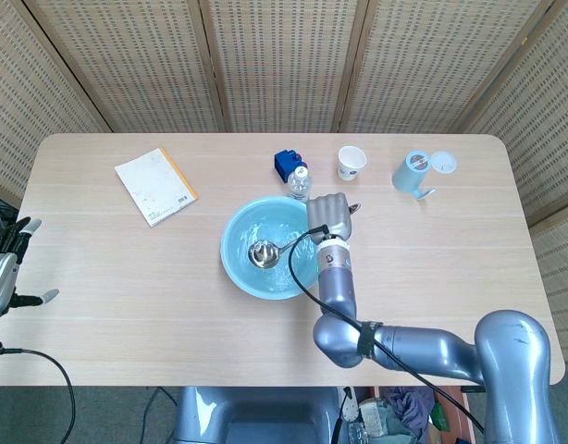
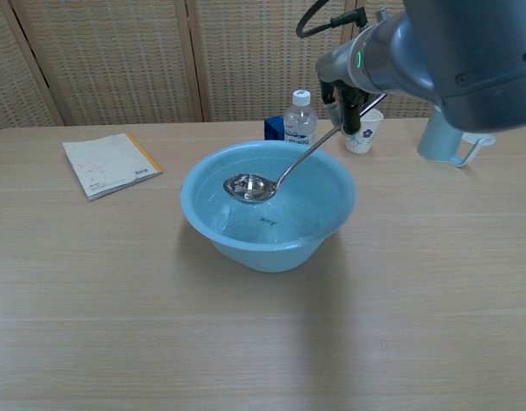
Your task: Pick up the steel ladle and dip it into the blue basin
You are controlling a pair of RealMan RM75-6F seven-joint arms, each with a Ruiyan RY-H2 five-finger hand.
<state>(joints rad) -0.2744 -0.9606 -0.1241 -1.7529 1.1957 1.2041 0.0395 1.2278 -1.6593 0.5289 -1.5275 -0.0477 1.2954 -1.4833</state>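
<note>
The blue basin (image 1: 236, 263) (image 2: 202, 224) stands mid-table with a little water in it. My right hand (image 1: 328, 218) (image 2: 349, 96) grips the handle of the steel ladle (image 1: 263, 252) (image 2: 250, 187) above the basin's right rim. The ladle's bowl hangs inside the basin, lifted off the bottom, with the handle slanting up to the right. My left hand (image 1: 8, 268) hovers at the far left beside the table's edge, fingers spread, holding nothing; the chest view does not show it.
A water bottle (image 1: 301, 183) (image 2: 301, 118) and a blue box (image 1: 286, 164) stand just behind the basin. A paper cup (image 1: 351, 163) (image 2: 362, 134), a light blue pitcher (image 1: 412, 174) (image 2: 445, 137) and a notebook (image 1: 154, 186) (image 2: 109, 163) also lie on the table.
</note>
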